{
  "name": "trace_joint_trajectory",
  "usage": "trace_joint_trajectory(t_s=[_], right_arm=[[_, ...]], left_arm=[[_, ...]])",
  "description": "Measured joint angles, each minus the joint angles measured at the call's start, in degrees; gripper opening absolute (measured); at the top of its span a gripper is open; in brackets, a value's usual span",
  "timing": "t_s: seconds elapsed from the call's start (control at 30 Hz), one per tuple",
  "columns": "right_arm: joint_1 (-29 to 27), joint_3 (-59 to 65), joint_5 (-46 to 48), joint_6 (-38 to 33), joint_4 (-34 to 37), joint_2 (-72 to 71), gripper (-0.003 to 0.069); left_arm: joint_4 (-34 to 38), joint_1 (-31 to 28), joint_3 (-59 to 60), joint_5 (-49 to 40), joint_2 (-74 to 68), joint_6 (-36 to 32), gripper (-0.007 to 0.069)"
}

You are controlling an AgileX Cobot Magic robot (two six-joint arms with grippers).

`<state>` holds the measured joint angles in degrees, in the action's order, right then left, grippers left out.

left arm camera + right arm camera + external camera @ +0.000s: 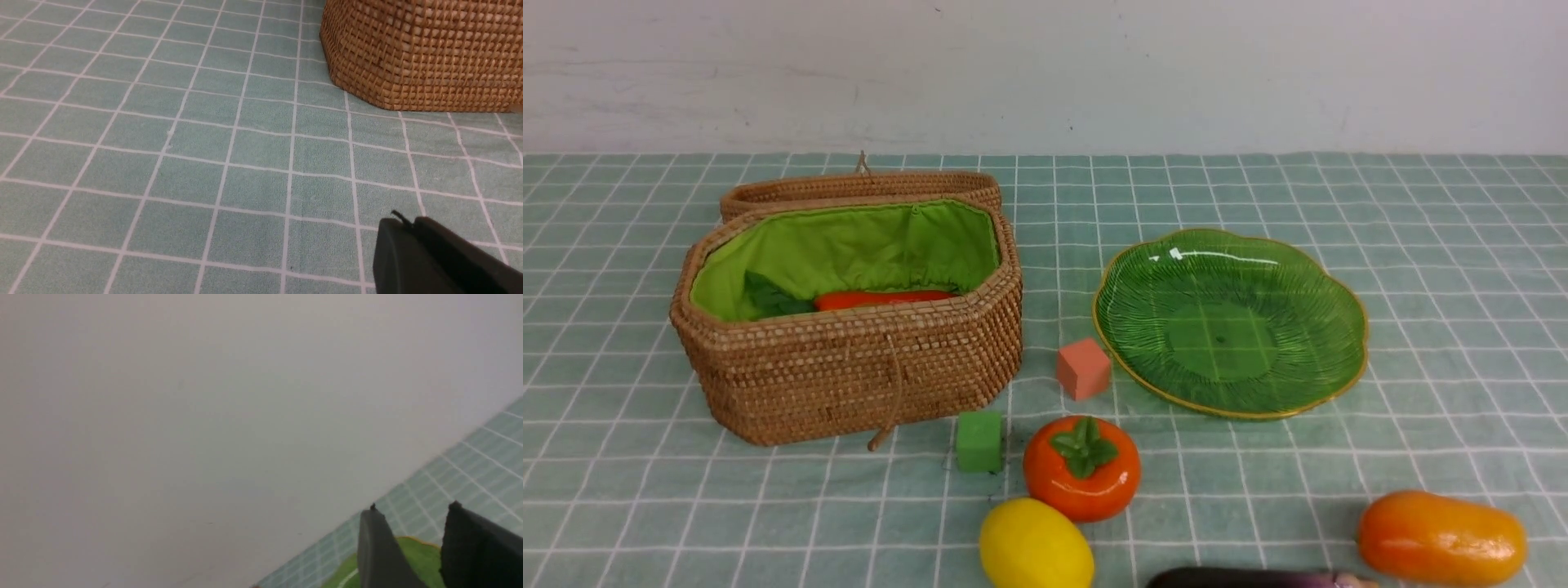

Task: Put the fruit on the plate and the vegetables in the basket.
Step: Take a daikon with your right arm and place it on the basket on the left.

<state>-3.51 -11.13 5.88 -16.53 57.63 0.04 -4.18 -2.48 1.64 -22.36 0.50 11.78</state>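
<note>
Jaws of the left gripper [403,223] are clenched together on nothing, low over the checked cloth [184,163] near the basket [425,53]. The right gripper [413,510] has its jaws parted and bare, with the plate [423,559] beyond them. In front of the plate, on the cloth, lie the persimmon [1082,469], the lemon [1036,545] just beside it, and the mango [1441,537] well to the right. A carrot [882,299] rests inside the open basket. An eggplant [1258,578] shows at the near edge. A pink cube [1083,369] sits between basket and plate, and a green cube [979,441] sits beside the persimmon.
</note>
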Motion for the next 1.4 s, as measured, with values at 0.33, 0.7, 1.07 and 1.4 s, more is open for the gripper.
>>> trace_joint_trajectory(t_s=[0.33,0.7,1.07,1.4], right_arm=[[0.0,-26.9,37.8,-12.0,-16.6,27.0,0.0241],[6.1,-29.3,56.2,-28.1,-16.8,47.4,0.0261],[31.9,-31.0,50.8,-19.0,-35.6,65.7,0.0657],[42.1,-32.0,41.2,-15.0,-43.1,83.0,0.0620]], left_arm=[[0.0,0.0,0.0,0.0,0.0,0.0,0.0050],[0.0,0.0,0.0,-0.1,0.0,0.0,0.0061],[0.0,0.0,0.0,-0.1,0.0,0.0,0.0069],[0.0,0.0,0.0,-0.1,0.0,0.0,0.0079]])
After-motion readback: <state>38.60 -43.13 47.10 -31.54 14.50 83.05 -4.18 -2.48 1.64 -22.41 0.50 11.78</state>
